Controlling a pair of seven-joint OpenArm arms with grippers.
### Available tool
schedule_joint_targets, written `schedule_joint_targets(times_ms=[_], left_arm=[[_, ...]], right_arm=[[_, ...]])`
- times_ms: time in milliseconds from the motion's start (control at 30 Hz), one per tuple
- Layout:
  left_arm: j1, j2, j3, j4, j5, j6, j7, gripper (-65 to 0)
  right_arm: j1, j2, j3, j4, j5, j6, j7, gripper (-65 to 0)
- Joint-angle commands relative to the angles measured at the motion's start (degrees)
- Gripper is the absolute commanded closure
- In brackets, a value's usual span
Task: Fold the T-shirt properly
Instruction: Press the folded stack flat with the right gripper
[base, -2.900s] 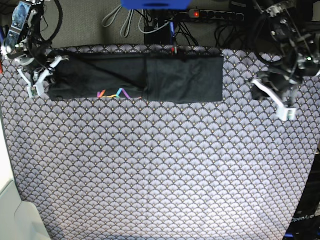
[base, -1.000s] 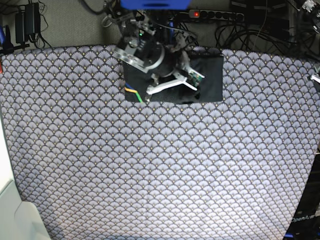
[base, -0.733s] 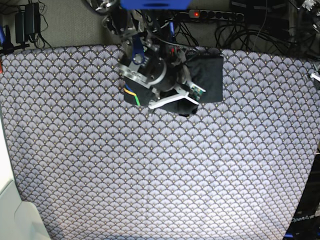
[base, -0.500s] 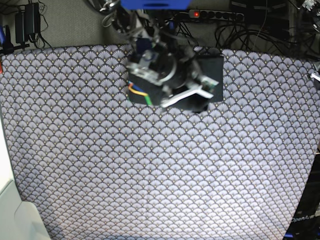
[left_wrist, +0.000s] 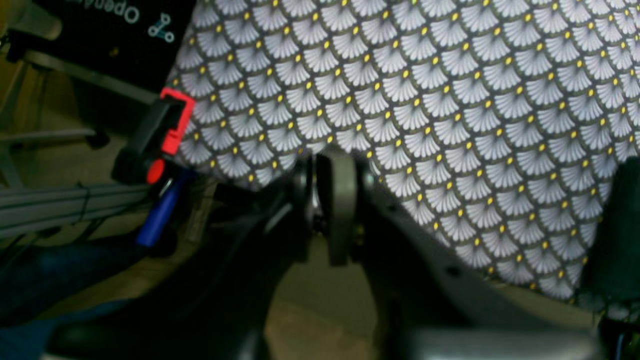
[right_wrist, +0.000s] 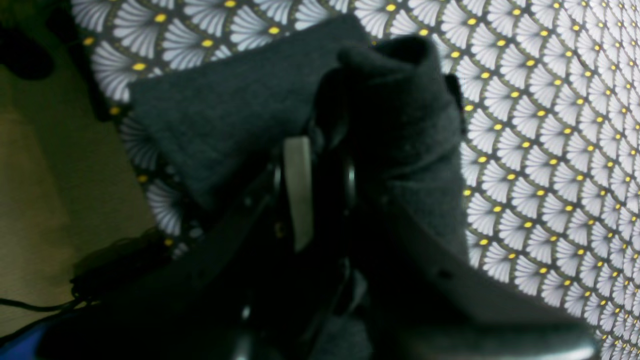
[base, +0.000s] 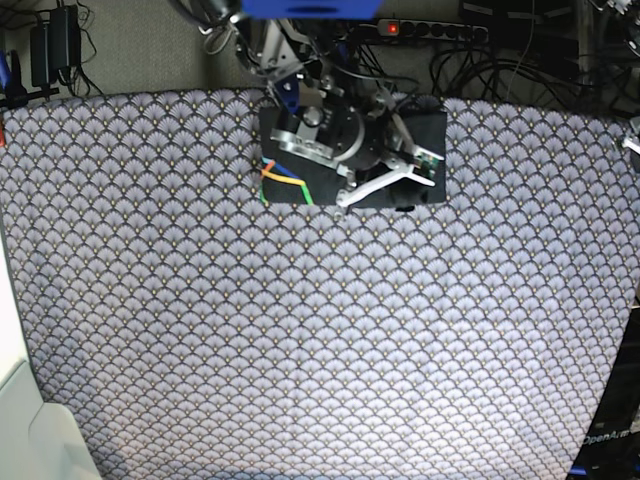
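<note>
The T-shirt (base: 425, 150) lay at the far edge of the tabletop (base: 300, 350), w/ its rainbow print (base: 283, 180) showing at one end. The right pincer (right_wrist: 325, 145) was clenched on a bunched fold of the shirt, prob. to carry that end across for the next fold. The left pincer (left_wrist: 327, 200) was pressed closed on nothing, parked off the tabletop's side, prob. to stay clear.

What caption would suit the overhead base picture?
Right gripper carries a folded layer across the black T-shirt on the scallop-patterned tablecloth.
</note>
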Motion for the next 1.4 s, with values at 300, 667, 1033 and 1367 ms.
schedule_joint_targets(times_ms=[300,667,1033,1367], left_arm=[[0.3,-1.2,-0.3,1.1,-0.5,0.1,-0.6,-5.8],[0.4,-1.2,-0.3,1.2,-0.4,0.1,-0.6,-5.8],[0.4,-1.1,-0.3,1.2,-0.5,0.1,-0.6,-5.8],[0.3,-1.1,-0.3,0.9,-0.5,0.1,-0.6,-5.8]], right_arm=[[3.1,-0.7,-1.0,0.6,3.7,-0.2,1.2,0.0],[3.0,-0.7,-4.8,0.6,4.5,-0.2,1.2,0.0],[4.8,-0.7,-6.0,-0.1,4.5,-0.2,1.2,-28.2],[5.9,-0.7,-5.9,9.5,4.4,-0.2,1.3,-28.2]])
